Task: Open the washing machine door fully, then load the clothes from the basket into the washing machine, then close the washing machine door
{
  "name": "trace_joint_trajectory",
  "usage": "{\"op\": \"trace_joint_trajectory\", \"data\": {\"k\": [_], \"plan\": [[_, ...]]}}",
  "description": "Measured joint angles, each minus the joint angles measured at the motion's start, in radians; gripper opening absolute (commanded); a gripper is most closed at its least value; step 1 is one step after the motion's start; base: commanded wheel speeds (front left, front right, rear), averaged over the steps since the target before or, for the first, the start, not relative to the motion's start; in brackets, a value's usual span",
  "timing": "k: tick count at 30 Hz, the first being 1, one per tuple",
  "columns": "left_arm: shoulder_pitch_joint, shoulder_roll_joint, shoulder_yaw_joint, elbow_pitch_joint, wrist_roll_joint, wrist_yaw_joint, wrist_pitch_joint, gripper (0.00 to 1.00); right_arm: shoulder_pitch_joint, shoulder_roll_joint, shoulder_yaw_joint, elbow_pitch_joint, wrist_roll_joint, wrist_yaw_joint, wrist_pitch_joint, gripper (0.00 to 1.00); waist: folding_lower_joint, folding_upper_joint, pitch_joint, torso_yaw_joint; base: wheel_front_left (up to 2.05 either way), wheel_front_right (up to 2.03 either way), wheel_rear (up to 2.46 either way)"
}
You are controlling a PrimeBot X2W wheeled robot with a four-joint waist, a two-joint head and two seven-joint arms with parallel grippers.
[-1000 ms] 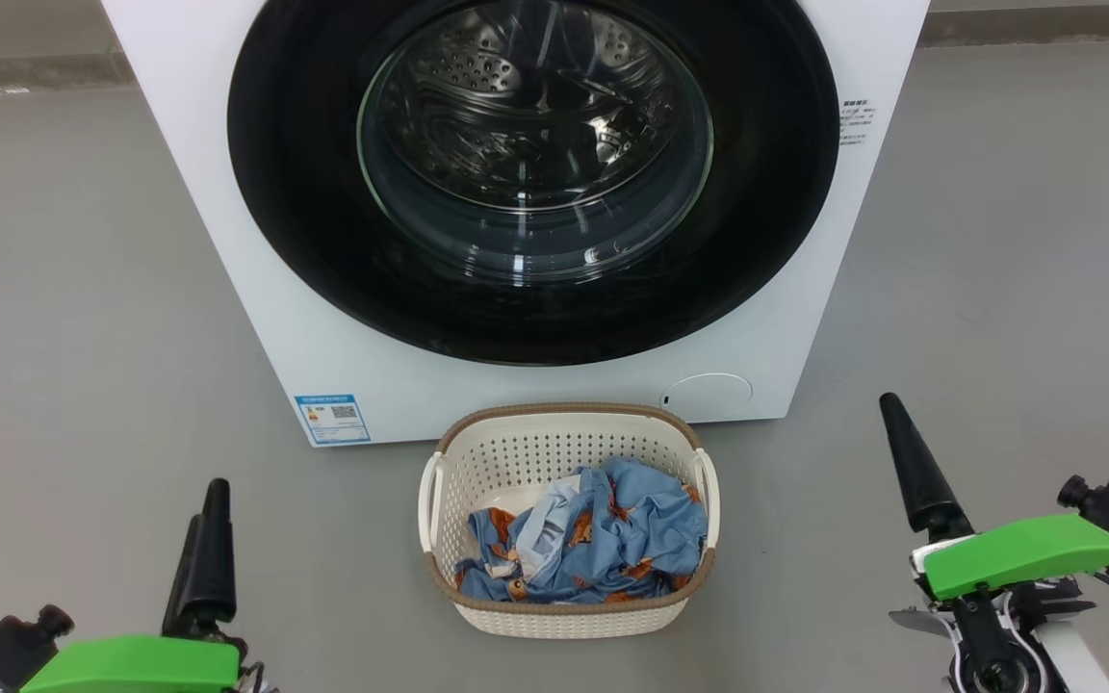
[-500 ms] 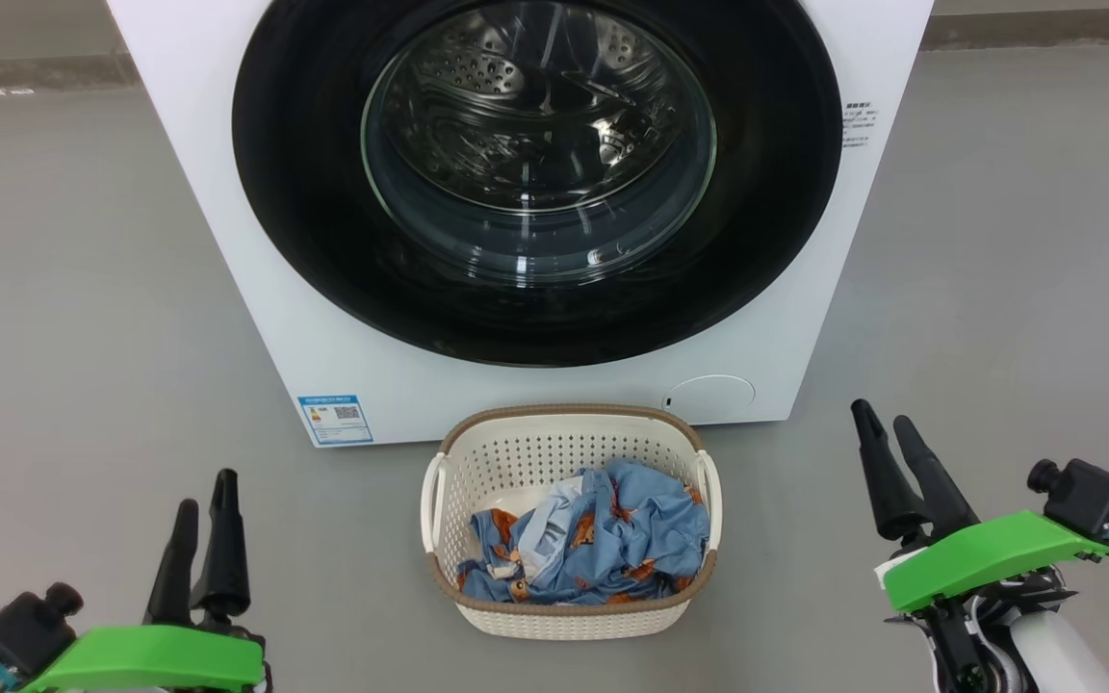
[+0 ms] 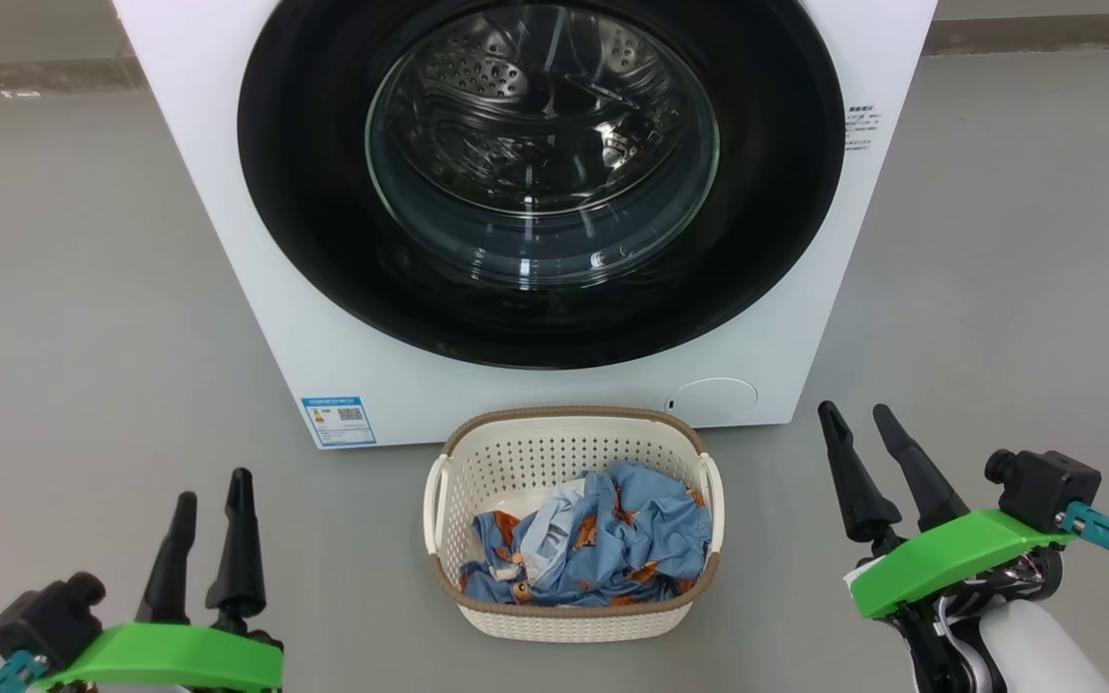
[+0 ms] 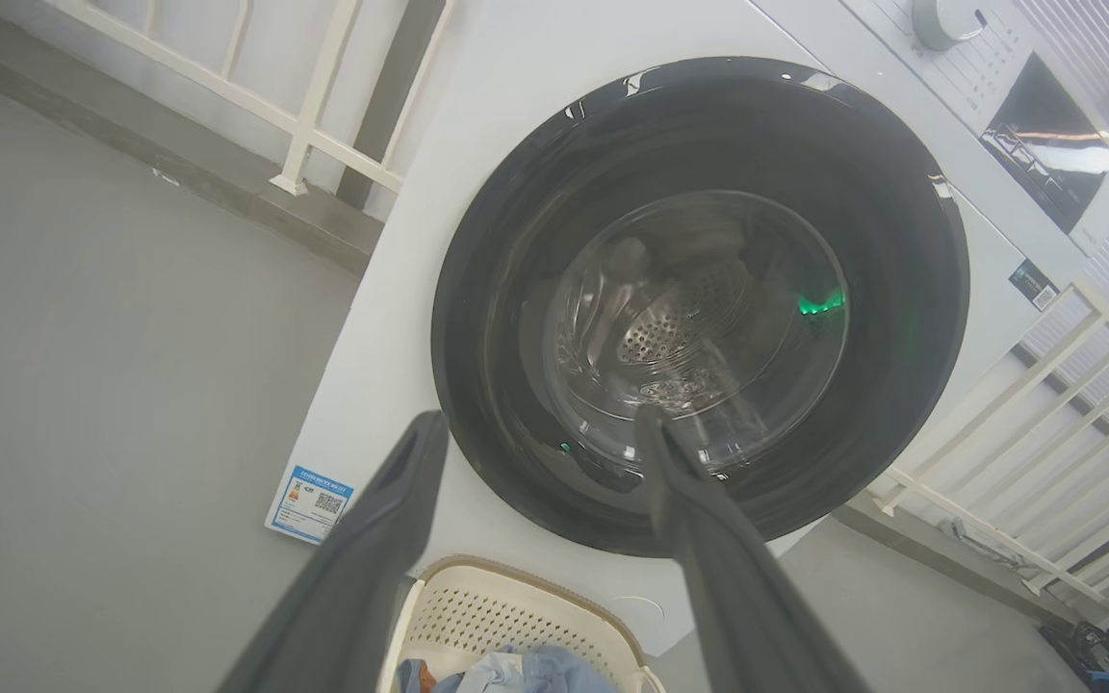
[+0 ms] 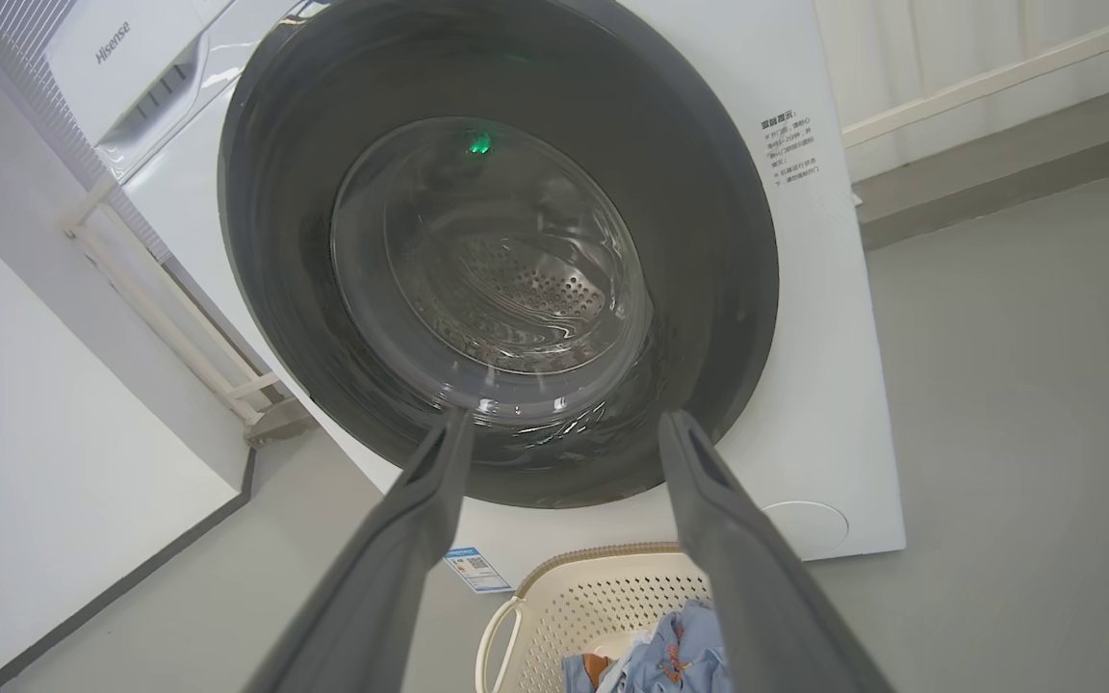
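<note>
Washing machine door [image 3: 540, 183] shut, top centre. Left gripper [image 3: 215, 484], right gripper [image 3: 852, 407] spread, empty. Risk: grip slipping off glossy rim; arm clipping basket [image 3: 569, 621] below.

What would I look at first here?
The huge round black door, with its shiny glass window, is shut on the white washer at the top middle. Below it sits a cream basket of blue clothes, with the left gripper and right gripper at the lower corners, fingers apart.
</note>
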Motion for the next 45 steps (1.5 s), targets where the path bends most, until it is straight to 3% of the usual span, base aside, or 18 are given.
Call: {"op": "trace_joint_trajectory", "data": {"k": [34,45], "plan": [[-0.043,0.035,-0.051,0.054,0.332,0.025,-0.099,1.00,-0.072,-0.003,0.021,0.113,-0.404,0.000,-0.098,1.00,0.0000,0.0000,0.001,0.014,0.00,0.00,0.00],[-0.051,0.041,-0.052,0.053,0.337,0.025,-0.100,1.00,-0.084,-0.001,0.005,0.113,-0.419,0.000,-0.099,1.00,0.0000,0.0000,-0.001,0.016,0.00,0.00,0.00]]}}
